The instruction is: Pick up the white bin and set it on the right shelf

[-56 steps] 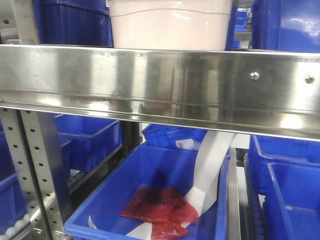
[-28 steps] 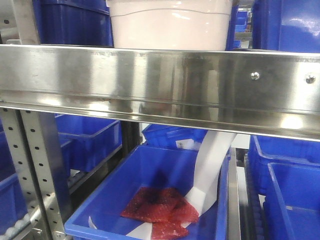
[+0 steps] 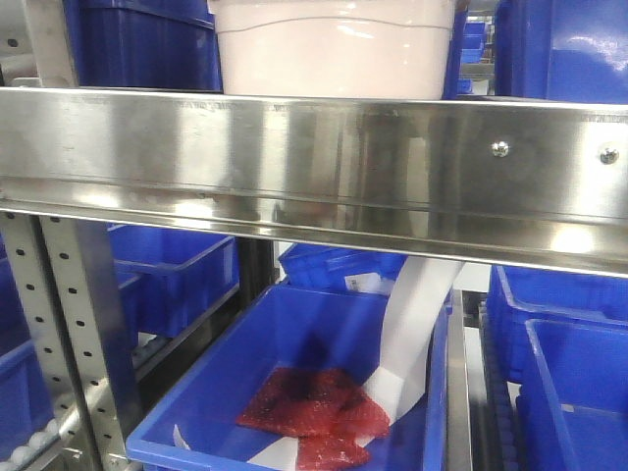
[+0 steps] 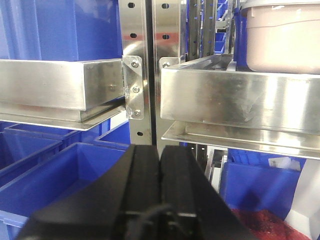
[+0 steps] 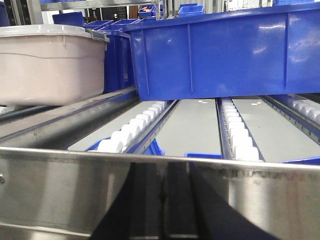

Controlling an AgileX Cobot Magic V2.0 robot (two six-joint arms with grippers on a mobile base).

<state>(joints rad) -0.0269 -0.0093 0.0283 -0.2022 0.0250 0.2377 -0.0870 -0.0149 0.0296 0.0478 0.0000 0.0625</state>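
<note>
One white bin (image 3: 334,49) on right shelf (image 3: 314,162), left gripper (image 4: 159,165) closed, right gripper's state unclear

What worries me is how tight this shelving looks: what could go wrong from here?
The left gripper, jaws shut, sits below the front rail of the right shelf; rising toward the white bin it might strike that rail. The blue crate stands near the bin, leaving little side room. Roller tracks could let a nudged bin slide.
</note>
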